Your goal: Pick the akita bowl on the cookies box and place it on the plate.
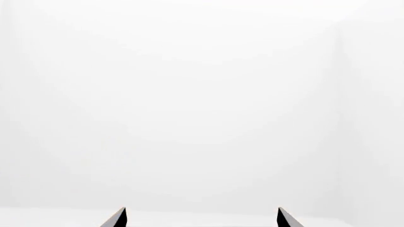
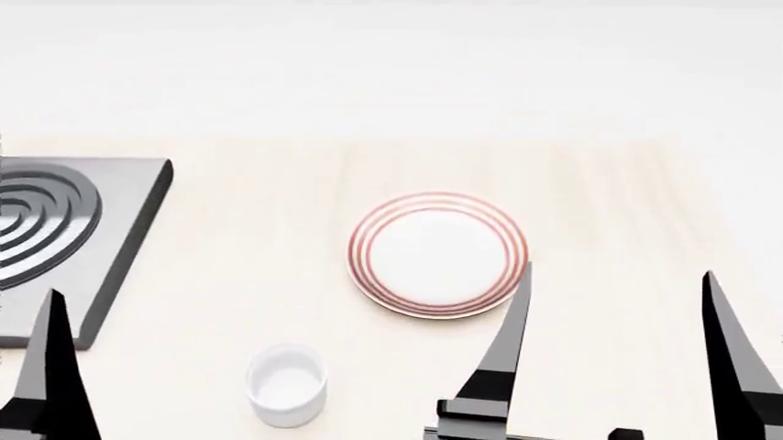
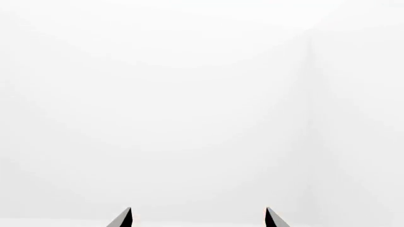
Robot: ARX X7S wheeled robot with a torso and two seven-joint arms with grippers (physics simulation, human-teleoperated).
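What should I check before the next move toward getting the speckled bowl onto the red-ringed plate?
1. Round white plate with red rings bare: ok.
2. Right gripper open, nothing held: ok.
3. Left gripper open, nothing held: ok.
4. Speckled bowl in view: not ok; only a small plain white cup shows.
5. Cookies box in view: not ok.
6. Dark ringed burner block apart from the plate: ok.

both hands point toward 12 o'clock, fingers spread wide and holding nothing: right hand (image 2: pixel 618 302), left hand (image 1: pixel 200 217)
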